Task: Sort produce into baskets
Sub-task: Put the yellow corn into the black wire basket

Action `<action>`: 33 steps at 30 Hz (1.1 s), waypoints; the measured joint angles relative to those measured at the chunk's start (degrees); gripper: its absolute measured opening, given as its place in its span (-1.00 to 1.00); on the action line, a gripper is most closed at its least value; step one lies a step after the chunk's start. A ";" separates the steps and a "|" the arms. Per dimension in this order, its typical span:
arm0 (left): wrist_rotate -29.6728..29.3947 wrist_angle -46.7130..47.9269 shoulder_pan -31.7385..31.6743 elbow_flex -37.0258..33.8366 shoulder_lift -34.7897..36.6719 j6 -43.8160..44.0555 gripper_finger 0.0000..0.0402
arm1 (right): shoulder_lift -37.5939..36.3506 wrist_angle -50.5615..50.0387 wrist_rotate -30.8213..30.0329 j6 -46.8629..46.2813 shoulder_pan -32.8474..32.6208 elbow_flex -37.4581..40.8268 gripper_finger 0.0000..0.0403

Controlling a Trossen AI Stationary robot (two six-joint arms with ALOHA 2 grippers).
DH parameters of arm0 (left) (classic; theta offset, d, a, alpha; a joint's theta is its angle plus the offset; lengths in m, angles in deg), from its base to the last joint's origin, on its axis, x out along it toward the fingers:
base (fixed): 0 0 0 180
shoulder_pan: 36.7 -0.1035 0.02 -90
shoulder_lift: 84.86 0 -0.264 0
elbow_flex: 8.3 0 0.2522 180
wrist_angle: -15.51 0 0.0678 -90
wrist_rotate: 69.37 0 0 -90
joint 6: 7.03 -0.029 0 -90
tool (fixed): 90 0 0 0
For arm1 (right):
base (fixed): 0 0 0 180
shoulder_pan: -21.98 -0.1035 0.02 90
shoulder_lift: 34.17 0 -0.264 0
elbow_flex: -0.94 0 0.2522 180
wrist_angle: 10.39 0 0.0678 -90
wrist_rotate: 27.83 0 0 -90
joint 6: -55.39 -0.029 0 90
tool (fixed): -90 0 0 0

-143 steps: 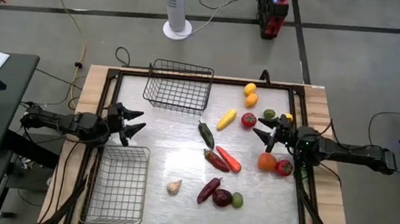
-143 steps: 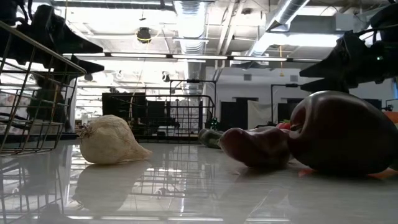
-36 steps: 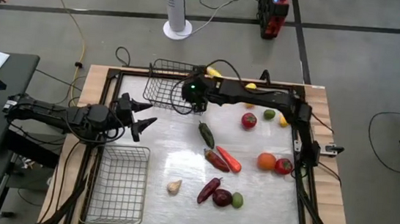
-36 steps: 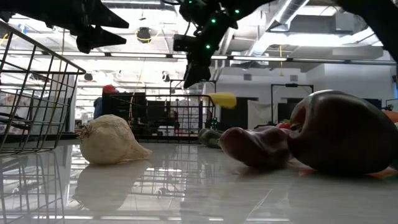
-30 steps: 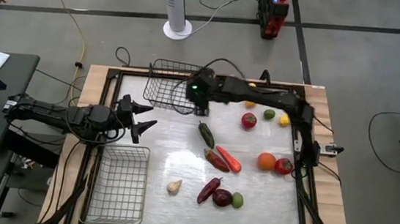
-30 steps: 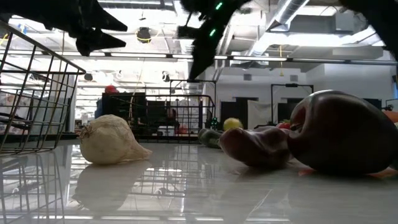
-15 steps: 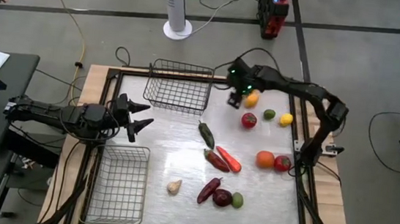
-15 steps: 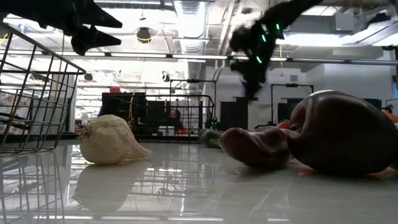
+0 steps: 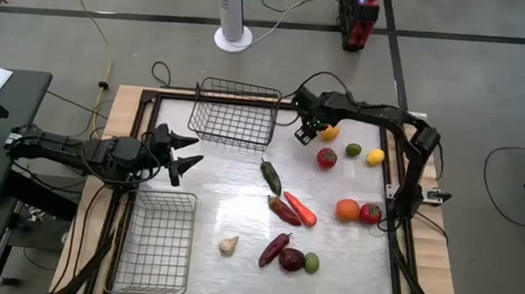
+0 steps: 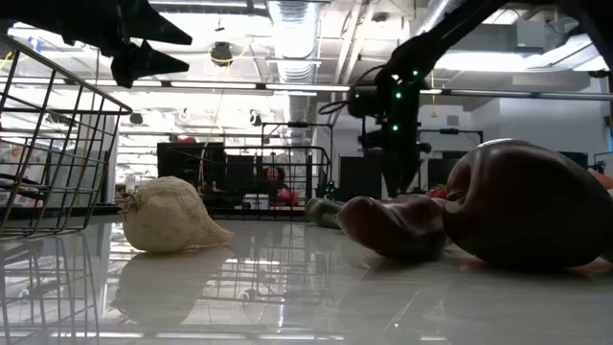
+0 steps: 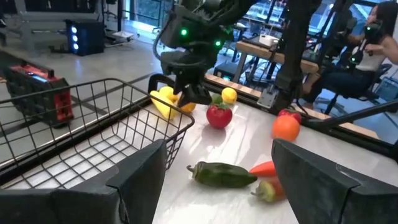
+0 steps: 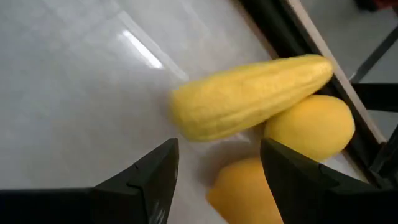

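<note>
My right gripper [image 9: 308,129] hangs open at the table's far side, pointing steeply down. In the right wrist view [image 12: 219,149] its fingers stand above a yellow corn [image 12: 249,96], a lemon [image 12: 311,127] and an orange [image 12: 245,186], which lie together on the table; nothing is between the fingers. The left wrist view shows it [image 11: 186,93] just right of the far basket [image 9: 235,113]. My left gripper [image 9: 189,154] waits open and level, above the table between that basket and the near-left basket [image 9: 155,241]. Both baskets look bare.
On the table lie a tomato [image 9: 326,157], lime [image 9: 353,150], lemon [image 9: 375,157], green pepper [image 9: 270,177], red chilli [image 9: 283,210], carrot [image 9: 301,209], an orange [image 9: 348,210] with a tomato [image 9: 371,213], garlic [image 9: 228,245] and dark pieces [image 9: 283,254] near the front.
My right gripper has swung from the far basket's right side toward the table's right edge, come down and rolled about its own line; it now stands over the corn and orange. A yellow piece seen below it in the low view has dropped to the table.
</note>
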 joint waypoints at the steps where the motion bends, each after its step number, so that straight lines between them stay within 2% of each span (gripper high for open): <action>1: 0.19 0.07 0.00 0.00 0.00 -0.12 0.39 | -0.35 0.75 -0.40 -0.02 -0.28 -0.16 0.27; 6: 0.20 0.06 0.00 0.00 0.00 -1.03 0.39 | -0.27 2.71 -0.44 -0.30 1.97 -0.16 0.27; 12: 0.42 0.08 0.00 0.00 0.02 -0.57 0.39 | -0.38 4.66 3.96 -3.77 6.30 -0.21 0.27; 21: 0.80 0.08 0.00 0.00 0.00 1.03 0.39 | -0.34 10.18 4.11 -7.42 3.45 2.26 0.27; 26: 3.37 0.02 0.01 -0.55 -0.03 1.43 0.39 | -0.33 9.96 4.25 -11.11 3.42 2.66 0.28; 33: 4.29 -3.80 0.00 -0.46 0.04 -3.41 0.39 | -0.33 9.37 6.00 -20.58 3.61 2.42 0.48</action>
